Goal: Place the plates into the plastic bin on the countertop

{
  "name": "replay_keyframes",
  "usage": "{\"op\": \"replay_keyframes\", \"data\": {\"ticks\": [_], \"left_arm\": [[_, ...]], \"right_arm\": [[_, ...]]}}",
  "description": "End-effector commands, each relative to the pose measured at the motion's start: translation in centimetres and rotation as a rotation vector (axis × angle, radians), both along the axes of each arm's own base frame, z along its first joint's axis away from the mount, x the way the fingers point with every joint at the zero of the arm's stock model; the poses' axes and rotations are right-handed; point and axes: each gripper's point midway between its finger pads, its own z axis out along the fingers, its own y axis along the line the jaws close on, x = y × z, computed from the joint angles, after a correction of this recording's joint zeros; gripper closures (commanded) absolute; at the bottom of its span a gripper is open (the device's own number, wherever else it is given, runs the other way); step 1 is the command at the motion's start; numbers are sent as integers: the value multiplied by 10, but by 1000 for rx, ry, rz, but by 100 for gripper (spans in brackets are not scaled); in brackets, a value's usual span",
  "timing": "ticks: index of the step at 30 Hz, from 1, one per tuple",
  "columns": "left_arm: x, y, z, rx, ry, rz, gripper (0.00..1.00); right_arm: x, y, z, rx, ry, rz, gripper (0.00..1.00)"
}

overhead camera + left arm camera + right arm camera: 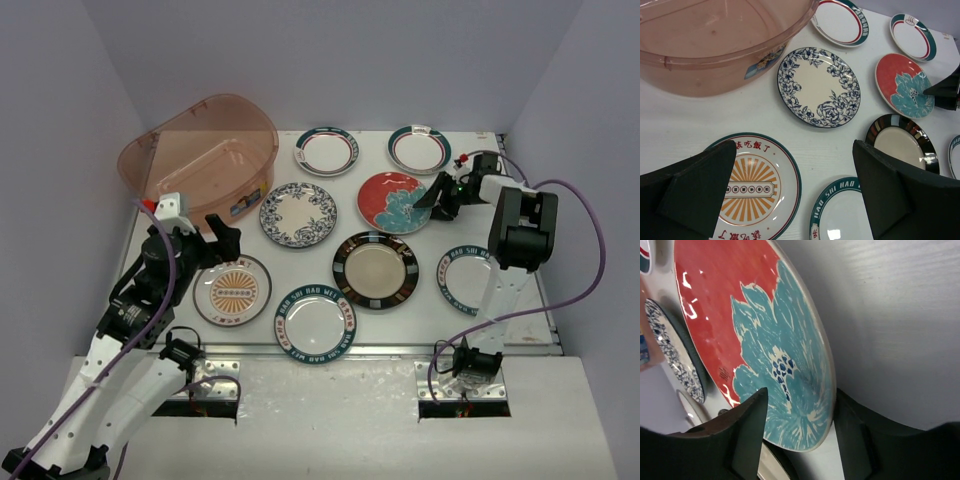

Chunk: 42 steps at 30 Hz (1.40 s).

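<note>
Only the right reaching low: left tool (794, 150) is gaping empty over the sunburst plate (751, 192). The right tool (800, 397) is straddling the glossy red plate (735, 305)'s rim; grip unclear.

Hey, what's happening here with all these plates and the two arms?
Two robot arms are clearing plates into the pinkish plastic bin, which holds none yet; all eight lie on the white table. The right gripper has its fingers on either side of the red plate at its rim, though a firm grip isn't clear. The left gripper hangs open above the orange sunburst plate.
</note>
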Motion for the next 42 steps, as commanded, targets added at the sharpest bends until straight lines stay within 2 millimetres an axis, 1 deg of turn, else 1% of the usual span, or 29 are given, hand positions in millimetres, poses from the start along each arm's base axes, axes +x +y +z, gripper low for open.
{"op": "replay_keyframes", "data": {"ticks": [1, 5, 6, 7, 8, 9, 10, 12, 13, 15, 17, 18, 19, 21, 23, 24, 26, 29, 31, 32, 33, 34, 35, 38, 40, 42], "left_arm": [[2, -4, 17, -16, -68, -21, 0], [1, -4, 19, -17, -74, -19, 0], [1, -3, 20, -18, -75, -17, 0], [1, -3, 20, -19, -77, -14, 0], [1, -3, 21, -20, -78, -15, 0], [1, -3, 22, -21, -77, -19, 0], [1, -4, 22, -22, -77, -23, 0], [1, -6, 24, -28, -76, -32, 0], [1, -8, 25, -43, -74, -36, 0], [0, -21, 26, -81, -62, -87, 0], [0, -35, 27, -129, -55, -146, 0], [0, -41, 27, -149, -54, -173, 0], [2, -47, 28, -170, -54, -191, 0], [2, -61, 29, -207, -48, -253, 0], [2, -72, 33, -242, -51, -298, 0], [4, -77, 36, -268, -60, -318, 0], [10, -93, 41, -334, -68, -367, 0], [21, -112, 38, -399, -48, -422, 0], [28, -125, 46, -446, -63, -466, 0], [36, -134, 47, -469, -62, -492, 0], [45, -142, 40, -479, -32, -507, 0], [52, -149, 37, -486, -12, -526, 0], [59, -157, 40, -496, -8, -551, 0], [76, -174, 35, -511, 32, -606, 1], [87, -184, 28, -513, 65, -629, 6], [95, -186, 20, -509, 89, -616, 12]], "right_arm": [[-3, 2, -17, 116, 27, -57, 60], [-8, 4, -22, 149, 41, -75, 88], [-9, 5, -20, 170, 38, -84, 95], [-8, 5, -16, 197, 25, -100, 100], [-4, 4, -9, 222, 1, -120, 100], [-8, 7, -4, 242, -7, -126, 100], [-1, 8, 16, 289, -67, -130, 100], [1, 13, 31, 350, -122, -127, 100], [-4, 18, 43, 378, -147, -125, 100], [-2, 22, 76, 436, -248, -125, 100], [-6, 25, 103, 473, -327, -127, 100], [-8, 28, 114, 495, -357, -122, 100], [-14, 30, 118, 514, -368, -120, 100], [-16, 32, 138, 544, -425, -114, 100], [-20, 36, 150, 564, -456, -99, 100], [-24, 40, 155, 575, -466, -81, 100], [-38, 50, 167, 597, -494, -39, 100], [-59, 62, 184, 612, -535, 10, 100], [-75, 73, 181, 621, -514, 23, 100], [-87, 82, 187, 622, -522, 51, 100], [-97, 89, 195, 618, -542, 79, 100], [-104, 95, 201, 614, -554, 101, 100], [-111, 102, 205, 611, -554, 121, 100], [-125, 123, 208, 580, -546, 179, 100], [-134, 136, 217, 564, -562, 221, 100], [-138, 144, 217, 550, -546, 241, 100]]}}
